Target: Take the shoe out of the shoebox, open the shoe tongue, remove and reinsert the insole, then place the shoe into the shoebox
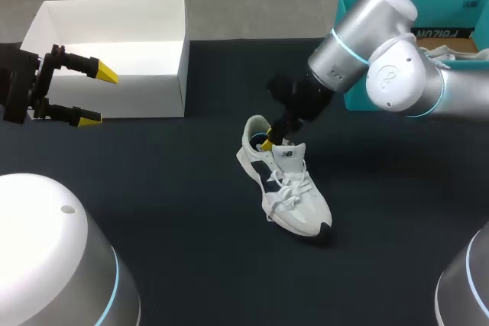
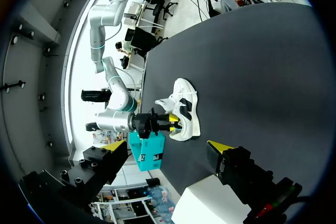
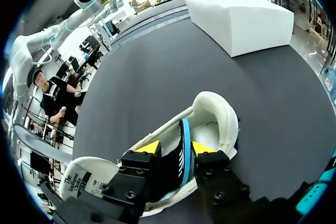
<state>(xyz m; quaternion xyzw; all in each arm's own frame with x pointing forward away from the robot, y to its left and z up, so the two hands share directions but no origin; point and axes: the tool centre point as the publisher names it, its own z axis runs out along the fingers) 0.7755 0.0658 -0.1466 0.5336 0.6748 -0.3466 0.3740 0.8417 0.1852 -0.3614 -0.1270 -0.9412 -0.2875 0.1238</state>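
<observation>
the white sneaker (image 1: 294,188) lies on its sole about mid-table (image 1: 153,188), a little toward the right edge. its long axis runs on a slant, heel toward the far edge and toe toward the near right corner. the right gripper (image 1: 267,143) comes in from the far right and sits right at the shoe's opening, at the heel end. in the right wrist view the two yellow tips stand a narrow gap apart, with a dark, blue-edged insole (image 3: 173,163) on edge between them. both fingers look pressed to its sides, so i judge it pinched. the white tongue (image 3: 79,174) is folded out toward the toe on one side of the jaws, and the padded heel collar (image 3: 215,108) curves just ahead of them.

the insole follows the shoe's long axis, so drawing it out probably calls for a lift up and back over the heel. the toe end may drag and slide the whole shoe, since nothing braces it.

the left gripper (image 1: 98,97) hangs at the left edge beside the white shoebox (image 1: 137,95), jaws wide and holding nothing, well apart from the shoe. the right arm is by far the nearer. dark table lies bare all round the shoe, and a teal box (image 1: 451,7) stands at the far right corner behind the right arm.
</observation>
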